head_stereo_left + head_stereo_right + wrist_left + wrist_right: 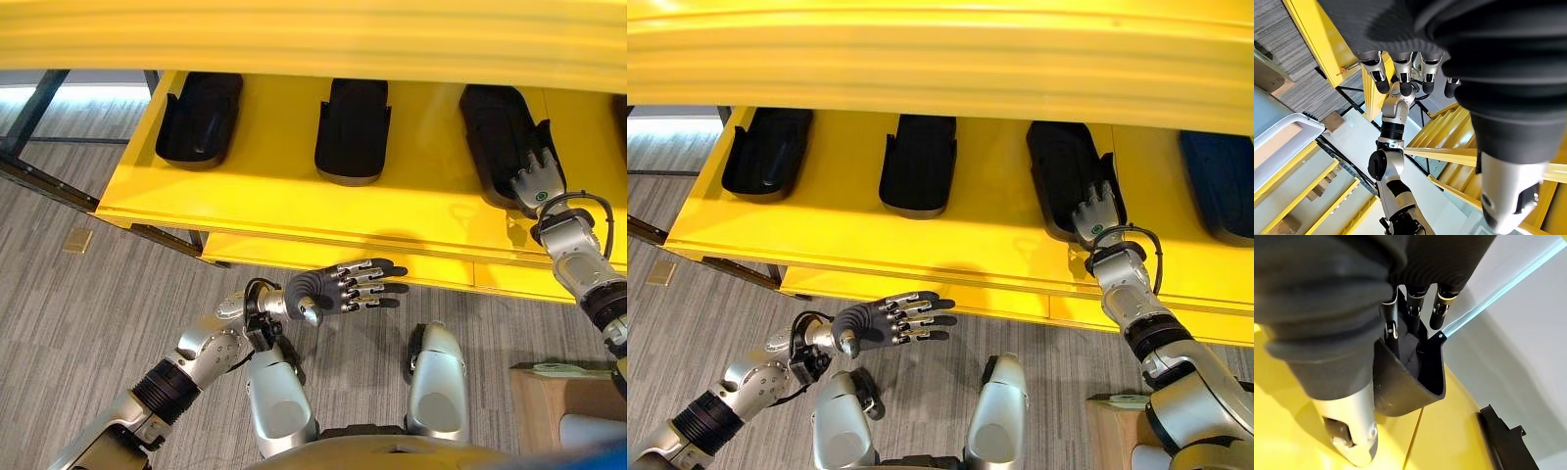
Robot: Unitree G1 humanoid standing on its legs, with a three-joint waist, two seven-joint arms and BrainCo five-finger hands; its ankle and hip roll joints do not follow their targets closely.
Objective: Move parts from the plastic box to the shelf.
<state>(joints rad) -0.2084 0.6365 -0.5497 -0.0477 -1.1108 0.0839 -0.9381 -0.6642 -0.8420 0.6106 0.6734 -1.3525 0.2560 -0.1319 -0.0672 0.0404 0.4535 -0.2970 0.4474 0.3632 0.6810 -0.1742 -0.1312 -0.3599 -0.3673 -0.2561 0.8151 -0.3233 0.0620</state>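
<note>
So the right hand (1095, 217) is seen up on the yellow shelf (989, 211), resting at the near end of a black part (1065, 176). In the right wrist view the fingers (1411, 308) are reached down inside the part's open end with its wall (1405, 387) just beside the thumb; whether they're actually clamped on that wall or just slid in straight can't be told from here.

The left hand (348, 287) is held out low in front of the shelf's front edge, fingers straight and relaxed, nothing in it.

Working outward along the shelf: two more black parts are already lined up toward the left end, one in the middle (919, 162) and one by the left corner (767, 152), well apart from each other. A darker blue-ish part (1218, 186) is sat toward the right end.

Progress-wise, it looks decently far along: several parts are shelved, and the one under the right hand is probably just being set down or let go. How many are left can't be judged.
</note>
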